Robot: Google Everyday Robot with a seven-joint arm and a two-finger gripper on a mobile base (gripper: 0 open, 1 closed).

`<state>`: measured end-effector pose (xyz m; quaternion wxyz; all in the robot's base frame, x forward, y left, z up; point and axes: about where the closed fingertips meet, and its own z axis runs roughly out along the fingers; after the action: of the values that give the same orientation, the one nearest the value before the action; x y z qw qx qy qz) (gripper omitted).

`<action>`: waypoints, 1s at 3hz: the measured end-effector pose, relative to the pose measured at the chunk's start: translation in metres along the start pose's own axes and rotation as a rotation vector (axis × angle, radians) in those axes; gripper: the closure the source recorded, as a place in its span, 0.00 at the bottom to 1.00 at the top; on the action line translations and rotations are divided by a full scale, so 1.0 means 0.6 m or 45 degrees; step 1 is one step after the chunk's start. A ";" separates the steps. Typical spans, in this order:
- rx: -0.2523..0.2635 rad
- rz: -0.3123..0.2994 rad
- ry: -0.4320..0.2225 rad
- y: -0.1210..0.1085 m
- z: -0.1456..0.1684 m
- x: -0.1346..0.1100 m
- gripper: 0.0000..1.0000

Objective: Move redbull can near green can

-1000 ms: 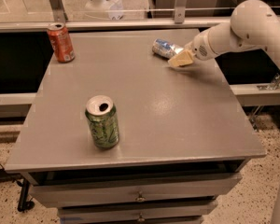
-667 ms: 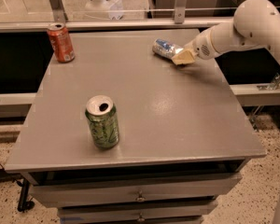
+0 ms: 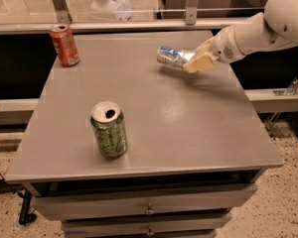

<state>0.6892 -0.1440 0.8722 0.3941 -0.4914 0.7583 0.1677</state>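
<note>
The redbull can [image 3: 170, 56], silver and blue, lies on its side at the far right part of the grey table [image 3: 154, 128]. My gripper [image 3: 192, 60] reaches in from the right on a white arm and is shut on the can's right end. The can seems to be held just above the tabletop, with a shadow under it. The green can [image 3: 109, 130] stands upright near the table's front left, well apart from the gripper, its silver top with the drinking hole facing up.
An orange-red can [image 3: 64, 44] stands upright at the table's far left corner. Drawers [image 3: 149, 209] sit under the tabletop. A rail and a window ledge [image 3: 139, 24] run behind the table, with a dark gap on each side.
My gripper has closed on the redbull can and moved it slightly toward the front and left. The green and orange-red cans have not moved.
</note>
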 end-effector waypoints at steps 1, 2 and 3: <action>-0.111 -0.060 0.000 0.053 -0.032 0.003 1.00; -0.238 -0.113 0.011 0.140 -0.070 0.014 1.00; -0.239 -0.113 0.011 0.140 -0.070 0.014 1.00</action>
<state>0.5959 -0.1374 0.8810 0.3502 -0.5600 0.7185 0.2182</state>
